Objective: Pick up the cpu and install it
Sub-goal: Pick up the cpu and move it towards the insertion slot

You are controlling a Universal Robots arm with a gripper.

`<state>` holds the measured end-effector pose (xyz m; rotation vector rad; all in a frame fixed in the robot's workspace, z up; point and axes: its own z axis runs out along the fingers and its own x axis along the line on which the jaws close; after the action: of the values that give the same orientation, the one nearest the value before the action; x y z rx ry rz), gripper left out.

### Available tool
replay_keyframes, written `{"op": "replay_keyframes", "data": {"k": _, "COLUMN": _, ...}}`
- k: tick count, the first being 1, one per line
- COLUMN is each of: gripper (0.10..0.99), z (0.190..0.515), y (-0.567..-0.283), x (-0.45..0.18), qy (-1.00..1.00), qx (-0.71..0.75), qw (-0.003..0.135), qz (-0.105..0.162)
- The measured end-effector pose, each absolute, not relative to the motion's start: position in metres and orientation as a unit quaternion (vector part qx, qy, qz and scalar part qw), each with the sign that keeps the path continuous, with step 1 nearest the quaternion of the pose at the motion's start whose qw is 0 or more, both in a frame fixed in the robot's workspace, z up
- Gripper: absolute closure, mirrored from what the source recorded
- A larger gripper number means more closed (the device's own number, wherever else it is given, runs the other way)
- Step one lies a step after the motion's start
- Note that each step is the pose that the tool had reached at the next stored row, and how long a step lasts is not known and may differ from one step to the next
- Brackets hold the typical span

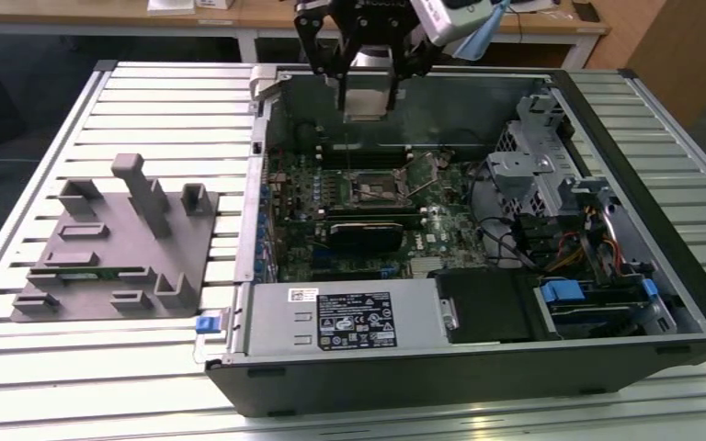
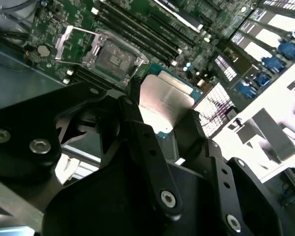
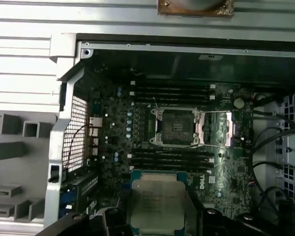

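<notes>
The cpu (image 2: pixel 166 98), a flat square chip with a silvery top, sits between the black fingers of my gripper (image 2: pixel 162 107), which is shut on it. In the exterior view the gripper (image 1: pixel 366 92) hangs high over the rear of the open computer case, with the cpu (image 1: pixel 367 103) at its tip. The first wrist view looks straight down past the cpu (image 3: pixel 155 204) onto the motherboard. The black socket (image 3: pixel 178 127) stands open, its metal frame folded to one side. The socket (image 1: pixel 375 188) lies well below the gripper and somewhat nearer the exterior camera; the second wrist view has the socket (image 2: pixel 113 59) beyond the chip.
The open case (image 1: pixel 647 276) lies on a slatted metal table (image 1: pixel 157 119). Memory slots, cables and a drive cage (image 1: pixel 550 175) surround the socket. A grey plastic fixture (image 1: pixel 120 239) with upright blocks stands on the table at the exterior view's left.
</notes>
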<state>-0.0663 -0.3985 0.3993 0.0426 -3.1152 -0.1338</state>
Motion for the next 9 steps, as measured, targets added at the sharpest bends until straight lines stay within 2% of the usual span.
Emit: {"op": "replay_keyframes", "data": {"k": 9, "gripper": 0.557, "z": 0.395, "y": -0.369, "x": -0.054, "qy": -0.999, "qx": 0.014, "qw": 0.012, "qz": -0.043}}
